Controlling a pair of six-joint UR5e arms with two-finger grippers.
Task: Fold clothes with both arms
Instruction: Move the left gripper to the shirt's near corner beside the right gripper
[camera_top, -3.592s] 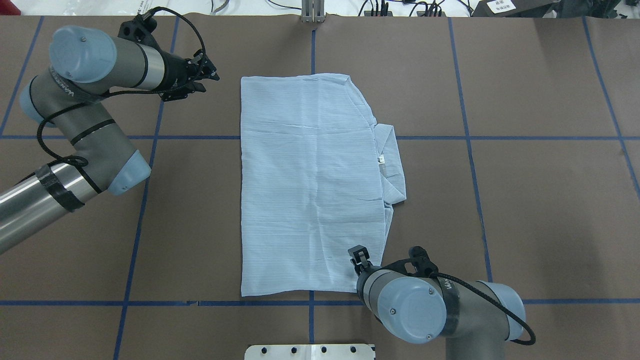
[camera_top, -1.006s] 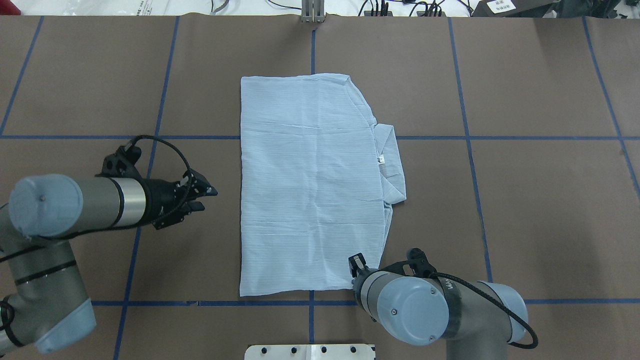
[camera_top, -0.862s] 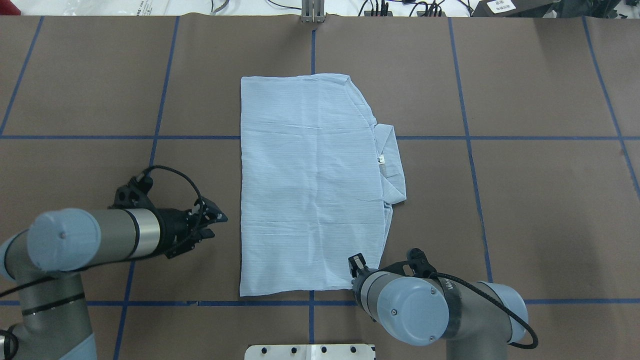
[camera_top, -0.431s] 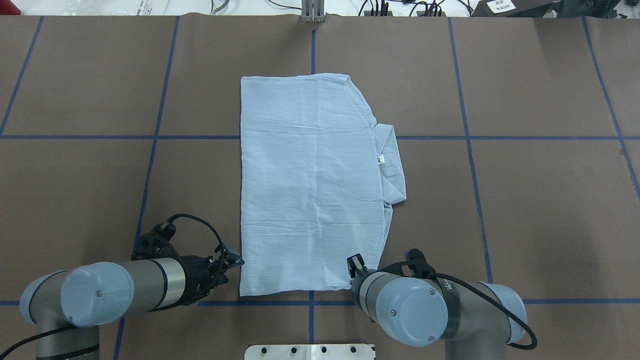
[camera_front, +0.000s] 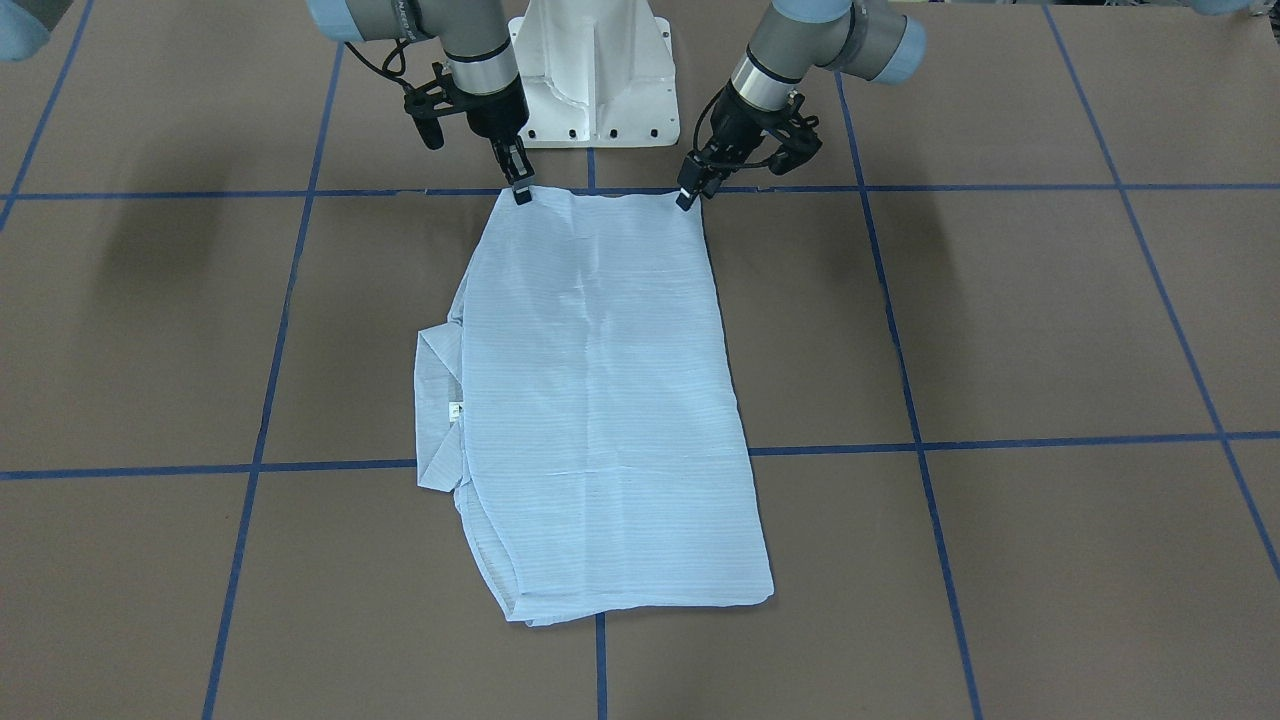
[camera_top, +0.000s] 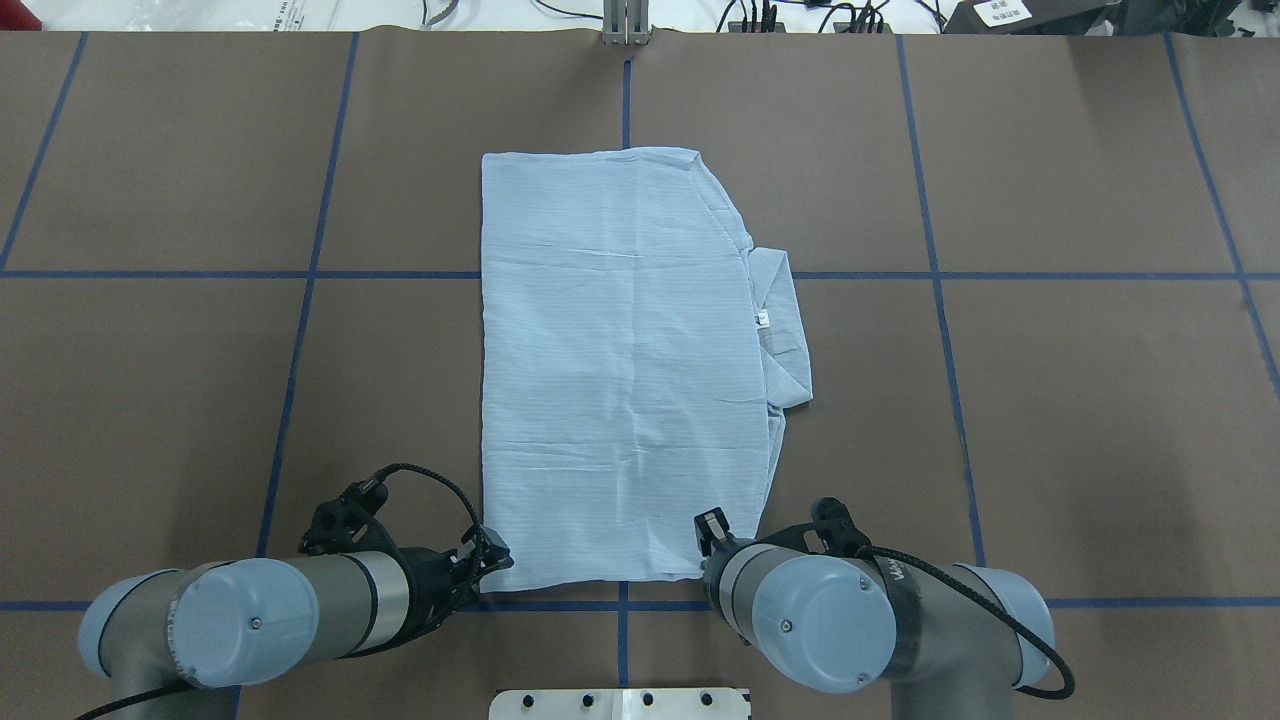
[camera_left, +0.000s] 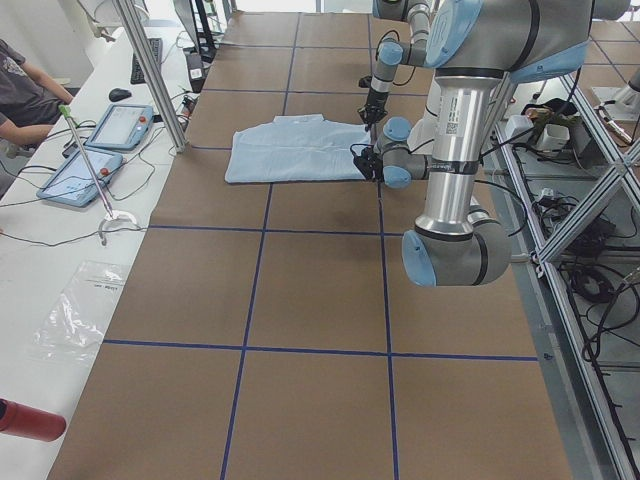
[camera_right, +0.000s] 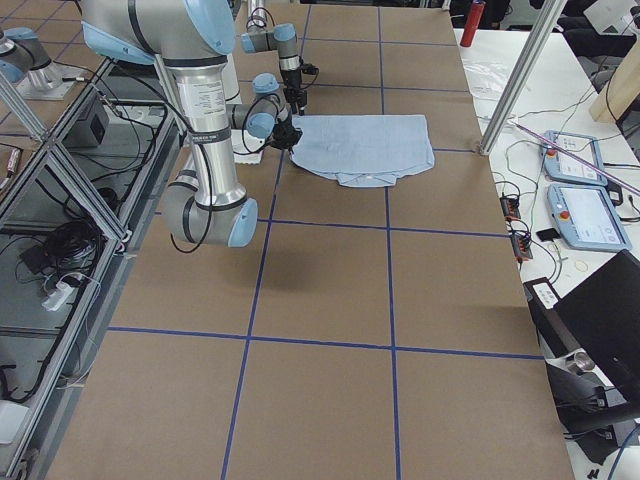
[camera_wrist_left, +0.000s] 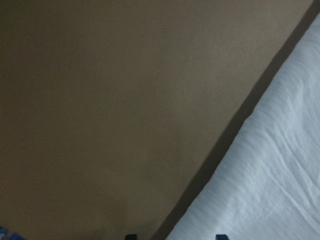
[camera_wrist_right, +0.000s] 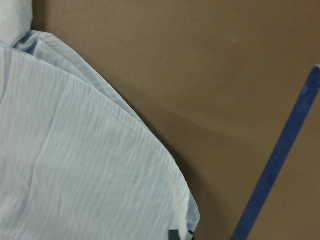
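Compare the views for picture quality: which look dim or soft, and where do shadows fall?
Left wrist-mounted: dim and soft, the shirt edged by a dark shadow band. Right wrist-mounted: brighter, shirt stripes readable, the blue tape slightly blurred. Exterior front-facing: evenly lit, two soft shadows on the table. Overhead exterior: even light, no glare on the shirt.

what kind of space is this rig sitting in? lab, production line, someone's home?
Most likely a robotics lab test cell. The table is papered brown with a blue tape grid, what look like two teach pendants lie on a side bench near a seated person, and just one shirt is laid out.
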